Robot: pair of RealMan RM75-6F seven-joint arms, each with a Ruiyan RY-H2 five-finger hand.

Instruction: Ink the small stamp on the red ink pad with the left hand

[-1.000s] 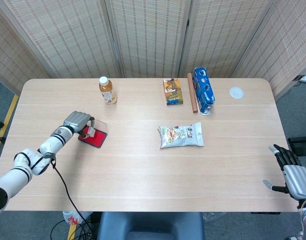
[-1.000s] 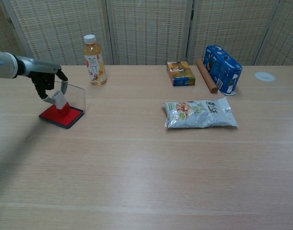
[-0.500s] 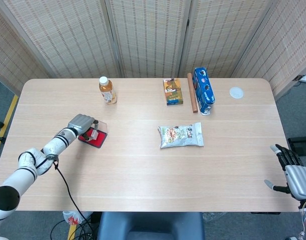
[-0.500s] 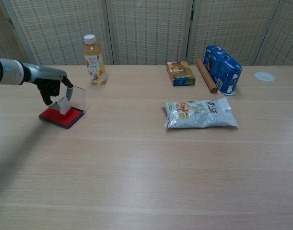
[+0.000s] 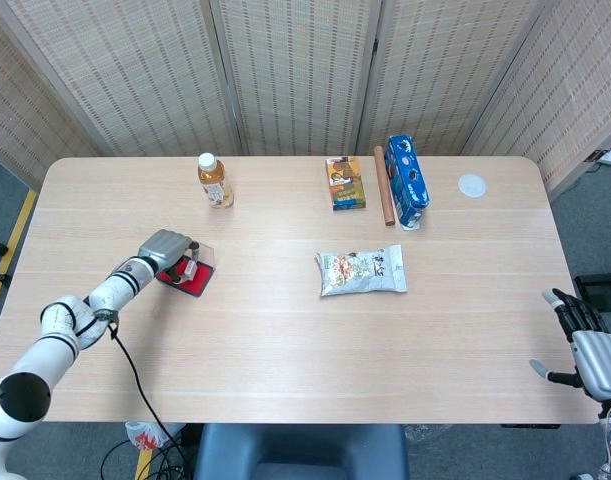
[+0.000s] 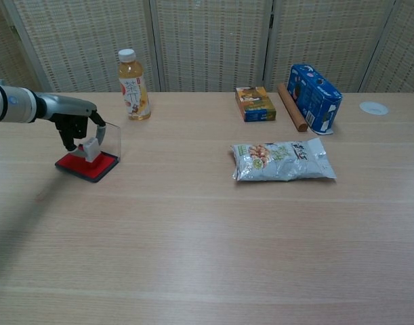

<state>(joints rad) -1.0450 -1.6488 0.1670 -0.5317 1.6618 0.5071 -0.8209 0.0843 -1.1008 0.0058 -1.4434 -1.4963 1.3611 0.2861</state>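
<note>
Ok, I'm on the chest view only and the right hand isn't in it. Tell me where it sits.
Observer: The head view shows the right hand off the right front corner of the light wooden table, fingers spread, holding nothing.
Operator: Now check the left arm's surroundings.
Observer: A thin black cable runs from that arm across the table and over the front edge.
Operator: Give me the stamp from above.
Observer: The left hand holds the small white stamp inside the outline of the square red ink pad.
</note>
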